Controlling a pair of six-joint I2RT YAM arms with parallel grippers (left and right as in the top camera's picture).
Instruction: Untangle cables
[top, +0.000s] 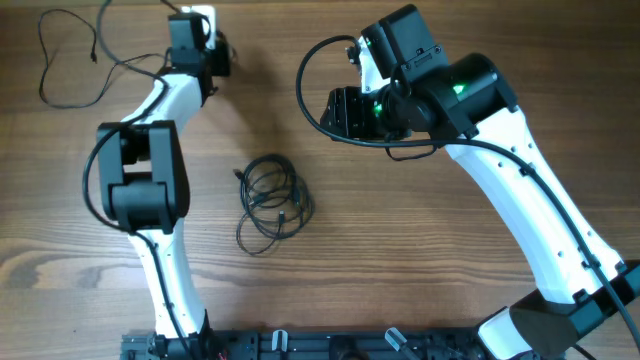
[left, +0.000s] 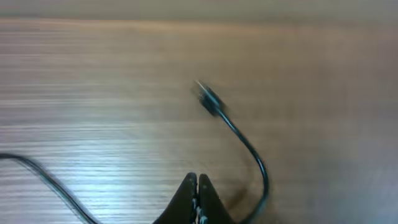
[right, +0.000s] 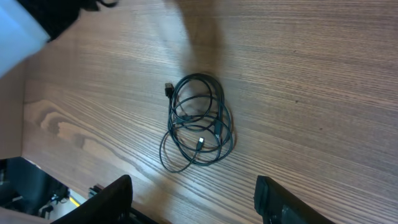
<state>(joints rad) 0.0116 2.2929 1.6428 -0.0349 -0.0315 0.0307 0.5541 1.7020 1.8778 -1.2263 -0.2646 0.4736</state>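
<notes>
- Coiled cable bundle is lying centre of the overhead frame; loose cable is trailing upper left.
- Left gripper is clenching, strand just beside it (pinched? cannot tell).
- Right gripper is gaping wide, holding nothing.
- Cords are looking light, limp and snag-prone; pinching a plug end is probably the best hold.

A brown wood-grain counter fills every view, its grain running lengthwise, with a swirling knot pattern near one edge. A black rail lines the near side. Past the counter's edge lies a dim area, too dark to read. Light is soft and even, with shadows faint and blurred
</notes>
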